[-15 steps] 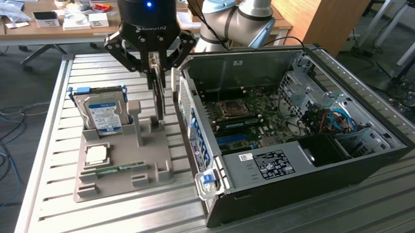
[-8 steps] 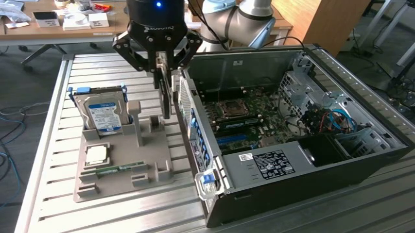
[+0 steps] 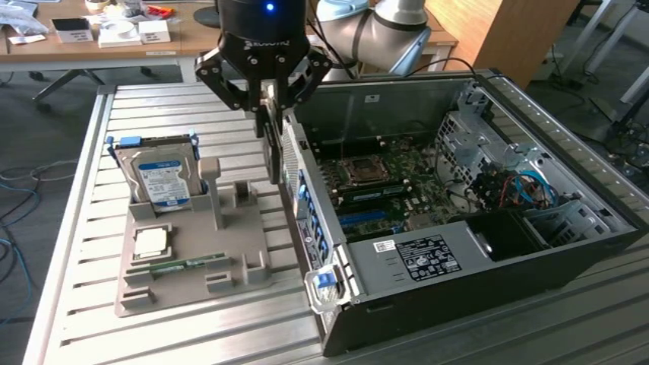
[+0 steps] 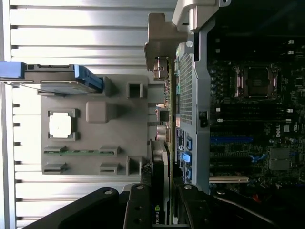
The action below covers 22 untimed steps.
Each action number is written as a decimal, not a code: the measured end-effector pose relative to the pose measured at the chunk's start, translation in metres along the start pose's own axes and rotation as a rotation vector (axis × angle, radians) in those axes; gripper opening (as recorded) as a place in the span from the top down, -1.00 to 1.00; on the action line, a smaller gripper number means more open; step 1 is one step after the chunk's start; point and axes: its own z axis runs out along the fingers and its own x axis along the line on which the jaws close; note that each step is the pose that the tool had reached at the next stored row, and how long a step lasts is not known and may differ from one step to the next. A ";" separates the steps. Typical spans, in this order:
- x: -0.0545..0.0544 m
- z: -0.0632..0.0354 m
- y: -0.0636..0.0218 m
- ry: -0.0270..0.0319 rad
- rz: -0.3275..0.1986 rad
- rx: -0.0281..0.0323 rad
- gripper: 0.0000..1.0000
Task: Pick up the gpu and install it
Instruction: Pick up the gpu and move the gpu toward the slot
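Slatted metal table; above it gripper, jaws pinching upright gpu hanging beside computer case.

Read the scene as a clock with the gripper at six. Its fingers clamp the gpu edge-on, and the card runs toward twelve, ending in a pale bracket. Just beside it at three lies the open computer case, its motherboard exposed and the CPU socket near two. At nine a grey holder sits on the slatted table. It carries a hard drive toward ten, a processor chip at nine and a green memory stick toward eight.
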 end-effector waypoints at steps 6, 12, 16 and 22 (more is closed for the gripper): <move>-0.014 0.0005 0.0004 -0.0001 0.000 -0.0001 0.47; -0.026 0.0007 0.0009 0.0000 0.000 0.0000 0.47; -0.035 0.0010 0.0011 0.0000 0.000 0.0000 0.47; -0.051 0.0014 0.0017 0.0000 0.000 0.0000 0.47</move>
